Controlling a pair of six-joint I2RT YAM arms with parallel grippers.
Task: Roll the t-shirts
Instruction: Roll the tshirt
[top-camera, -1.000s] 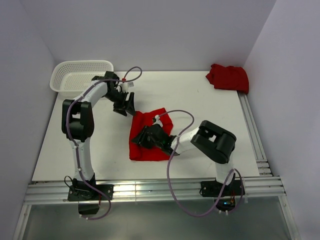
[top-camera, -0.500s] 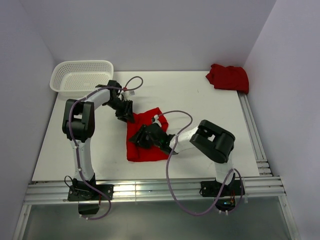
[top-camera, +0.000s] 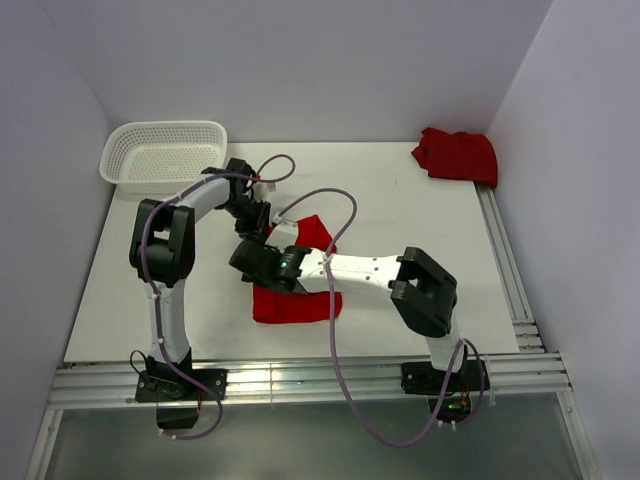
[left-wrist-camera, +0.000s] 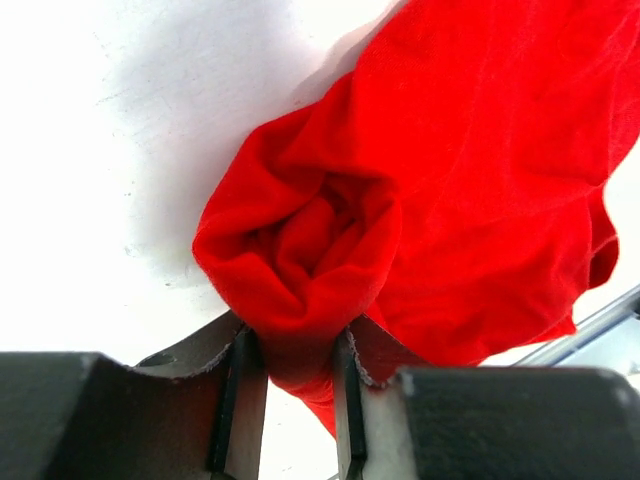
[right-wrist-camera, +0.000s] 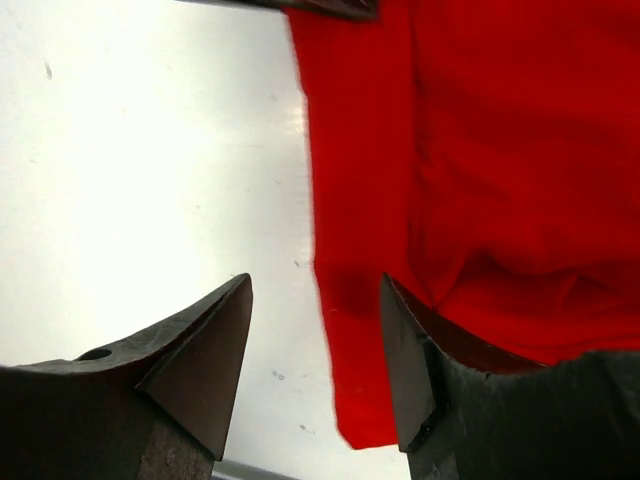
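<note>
Top external view: pale walls (top-camera: 300, 60) are enclosing a white table (top-camera: 420, 230); one red t-shirt (top-camera: 295, 305) is lying partly rolled, in front of the white mesh basket (top-camera: 165, 127) and to its right; a second t-shirt (top-camera: 457, 155) is sitting bunched far right of the basket; the left gripper (top-camera: 255, 222) is pinching the first shirt's rolled end; the right gripper (top-camera: 255, 262) is standing spread astride its edge.

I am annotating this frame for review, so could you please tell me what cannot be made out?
Top view: the right arm covers the middle of the near t-shirt, hiding how far it is rolled.
Top view: the far t-shirt is too small to read folds.
Right wrist: whether the open right gripper touches cloth is unclear.
</note>
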